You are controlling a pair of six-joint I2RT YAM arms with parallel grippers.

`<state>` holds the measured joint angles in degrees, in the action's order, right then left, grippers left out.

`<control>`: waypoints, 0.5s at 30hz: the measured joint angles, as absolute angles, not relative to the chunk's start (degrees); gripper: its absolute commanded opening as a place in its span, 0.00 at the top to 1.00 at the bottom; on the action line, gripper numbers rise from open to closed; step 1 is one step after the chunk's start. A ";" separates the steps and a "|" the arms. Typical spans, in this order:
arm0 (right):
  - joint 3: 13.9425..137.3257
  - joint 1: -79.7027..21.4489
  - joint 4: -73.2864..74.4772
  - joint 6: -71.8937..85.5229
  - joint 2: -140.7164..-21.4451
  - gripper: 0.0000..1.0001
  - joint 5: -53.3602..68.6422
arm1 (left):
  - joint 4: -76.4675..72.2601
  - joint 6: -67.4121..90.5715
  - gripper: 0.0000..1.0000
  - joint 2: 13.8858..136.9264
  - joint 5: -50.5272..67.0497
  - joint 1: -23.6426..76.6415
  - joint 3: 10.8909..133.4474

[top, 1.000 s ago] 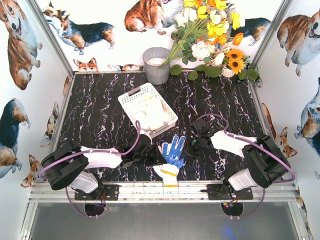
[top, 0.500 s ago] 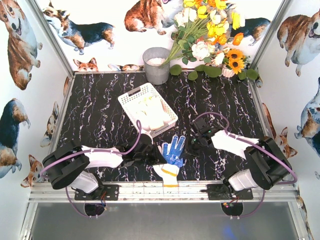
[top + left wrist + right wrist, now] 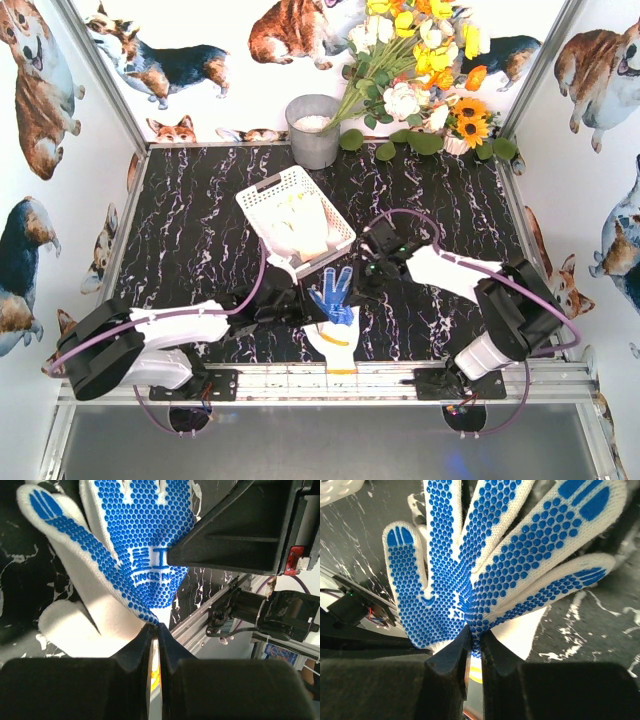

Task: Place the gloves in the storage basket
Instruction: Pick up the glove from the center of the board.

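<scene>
Since the left pincer (image 3: 155, 626) is clenched on the edge of the blue-dotted glove (image 3: 335, 297) and the right pincer (image 3: 472, 631) on its palm, we judge the pick-up step to be in hand. Next we must carry it to the basket (image 3: 264, 186), just beyond the left pincer, and let go. A white glove (image 3: 338, 350) lies under it, between the pincers, awaiting its turn.
</scene>
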<state>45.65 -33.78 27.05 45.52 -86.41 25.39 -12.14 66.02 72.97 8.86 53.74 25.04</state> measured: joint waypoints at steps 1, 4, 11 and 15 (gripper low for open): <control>46.30 -34.30 27.05 45.45 -87.05 0.94 25.41 | -11.70 66.11 1.00 72.31 8.69 53.74 24.73; 48.18 -35.86 27.07 45.28 -88.92 0.94 25.43 | -10.59 66.72 1.00 70.50 8.69 53.74 23.59; 49.39 -37.67 27.59 45.25 -89.65 0.95 25.45 | -7.66 67.75 1.00 65.73 9.08 54.02 21.82; 49.45 -38.20 28.62 45.23 -89.62 0.95 25.45 | -7.16 67.77 1.00 65.45 10.28 54.52 21.82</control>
<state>49.45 -38.20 28.62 45.23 -89.62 25.45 -7.16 67.77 65.45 10.28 54.52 21.82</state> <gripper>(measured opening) 0.123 0.005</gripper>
